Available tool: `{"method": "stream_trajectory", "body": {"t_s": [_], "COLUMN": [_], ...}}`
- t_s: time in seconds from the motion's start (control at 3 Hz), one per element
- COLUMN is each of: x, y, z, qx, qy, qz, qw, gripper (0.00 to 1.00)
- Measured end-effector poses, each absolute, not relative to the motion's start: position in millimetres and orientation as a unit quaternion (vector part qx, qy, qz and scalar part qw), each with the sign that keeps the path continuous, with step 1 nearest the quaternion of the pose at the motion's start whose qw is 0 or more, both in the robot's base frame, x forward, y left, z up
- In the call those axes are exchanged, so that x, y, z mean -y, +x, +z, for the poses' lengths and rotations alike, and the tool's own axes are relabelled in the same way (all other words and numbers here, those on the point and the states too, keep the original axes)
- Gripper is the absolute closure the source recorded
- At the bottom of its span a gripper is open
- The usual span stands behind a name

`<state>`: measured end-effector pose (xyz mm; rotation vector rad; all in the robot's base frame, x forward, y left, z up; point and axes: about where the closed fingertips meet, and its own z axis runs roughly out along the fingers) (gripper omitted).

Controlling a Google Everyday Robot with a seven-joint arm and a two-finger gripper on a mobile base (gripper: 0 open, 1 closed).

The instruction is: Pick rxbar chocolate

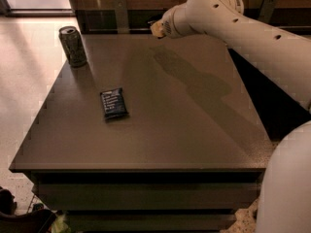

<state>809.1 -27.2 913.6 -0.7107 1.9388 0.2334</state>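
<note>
My gripper [156, 27] is at the far edge of the table [194, 130], lifted a little above the top, at the end of my white arm [243, 28] that reaches in from the right. The rxbar chocolate does not show plainly anywhere. A small dark shape sits at the gripper's tip, and I cannot tell what it is. A dark blue bar wrapper with white text lines [114, 102] lies flat on the left half of the table, well in front of and left of the gripper.
A dull metal can [73, 45] stands upright at the table's far left corner. A wooden wall with upright posts runs behind the table. My white base [286, 183] fills the lower right. Pale floor lies to the left.
</note>
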Motion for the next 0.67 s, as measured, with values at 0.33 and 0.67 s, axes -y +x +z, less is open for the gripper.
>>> {"method": "stream_trajectory", "body": {"t_s": [0.33, 0.67], "x": [27.0, 21.3], "y": [799.2, 784.8], "z": [926.1, 944.7], "qx": [-0.796, -0.769], "qy": [-0.309, -0.356], "qz": [0.106, 0.109], "qw": [0.510, 0.519], "gripper": [1.00, 1.00]}}
